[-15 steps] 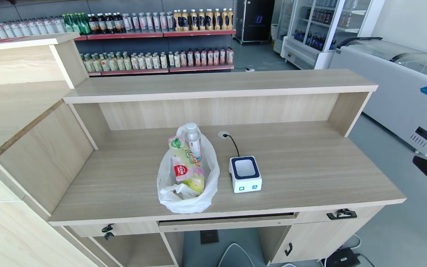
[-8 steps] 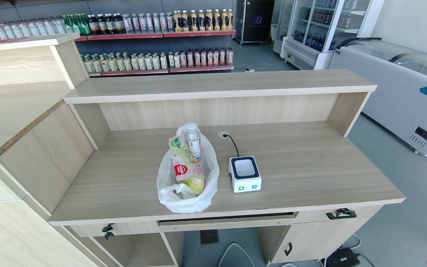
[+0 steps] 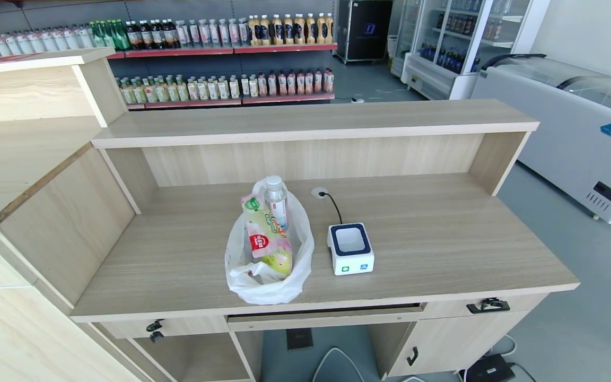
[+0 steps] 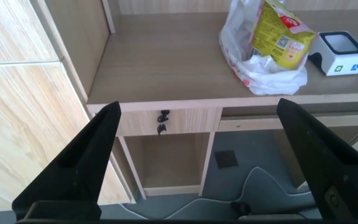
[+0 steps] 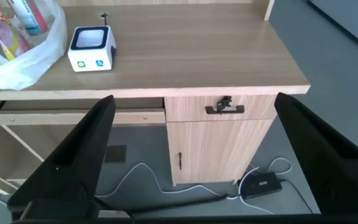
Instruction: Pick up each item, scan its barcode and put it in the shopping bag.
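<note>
A white plastic shopping bag [image 3: 265,278] stands open near the counter's front edge. Upright inside it are a colourful snack pouch [image 3: 264,241] and a clear bottle [image 3: 276,202] with a white cap. The white barcode scanner [image 3: 350,248] sits just right of the bag, its cable running to a hole behind it. My left gripper [image 4: 199,104] hangs open in front of the counter and above its top, facing the bag [image 4: 260,65] and pouch [image 4: 283,36]. My right gripper [image 5: 194,98] is open too, high before the counter, with the scanner [image 5: 92,48] and bag [image 5: 18,61] beyond it.
The wooden counter [image 3: 433,239] has a raised back shelf and side walls. Under its front edge are a drawer with a black handle [image 5: 224,107] and open compartments. Drink shelves and freezers stand behind.
The dark right arm, seen at the head view's right edge a second ago, has dropped down and left that view. Bag, items and scanner have not moved.
</note>
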You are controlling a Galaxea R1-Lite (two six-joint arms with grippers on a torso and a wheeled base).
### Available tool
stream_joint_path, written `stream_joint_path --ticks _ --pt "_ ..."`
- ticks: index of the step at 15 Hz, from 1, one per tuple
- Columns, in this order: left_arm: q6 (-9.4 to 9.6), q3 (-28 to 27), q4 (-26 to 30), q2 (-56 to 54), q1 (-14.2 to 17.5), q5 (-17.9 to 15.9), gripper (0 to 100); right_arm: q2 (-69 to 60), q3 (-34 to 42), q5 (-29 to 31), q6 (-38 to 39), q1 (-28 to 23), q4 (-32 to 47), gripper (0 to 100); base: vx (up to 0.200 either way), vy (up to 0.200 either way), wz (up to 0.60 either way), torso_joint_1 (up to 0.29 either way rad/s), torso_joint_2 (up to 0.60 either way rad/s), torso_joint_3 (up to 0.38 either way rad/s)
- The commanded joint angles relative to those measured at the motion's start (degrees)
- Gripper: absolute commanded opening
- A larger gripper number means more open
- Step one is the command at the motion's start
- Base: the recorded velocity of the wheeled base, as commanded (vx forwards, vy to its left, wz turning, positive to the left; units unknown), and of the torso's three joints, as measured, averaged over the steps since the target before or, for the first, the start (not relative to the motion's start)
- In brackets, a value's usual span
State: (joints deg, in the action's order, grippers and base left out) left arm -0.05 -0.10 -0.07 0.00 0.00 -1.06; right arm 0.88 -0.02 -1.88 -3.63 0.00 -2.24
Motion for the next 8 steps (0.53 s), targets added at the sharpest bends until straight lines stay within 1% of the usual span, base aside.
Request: stream_joint_path --ticks 1,3,8 --pt "0.05 0.0 0.0 0.0 0.0 0.0 100 -0.9 0.0 -0.1 1.0 0.0 0.7 100 0.0 0.0 0.0 0.0 0.0 0.0" --pt "0.05 0.0 0.0 0.0 0.0 0.0 100 -0.9 0.0 0.1 3.3 0.0 1.0 100 0.0 0.0 0.0 0.0 0.0 0.0" --pt "0.05 0.0 0.0 0.0 0.0 0.0 100 -0.9 0.0 0.1 3.5 0.0 1.1 100 0.0 0.0 0.0 0.0 0.0 0.0"
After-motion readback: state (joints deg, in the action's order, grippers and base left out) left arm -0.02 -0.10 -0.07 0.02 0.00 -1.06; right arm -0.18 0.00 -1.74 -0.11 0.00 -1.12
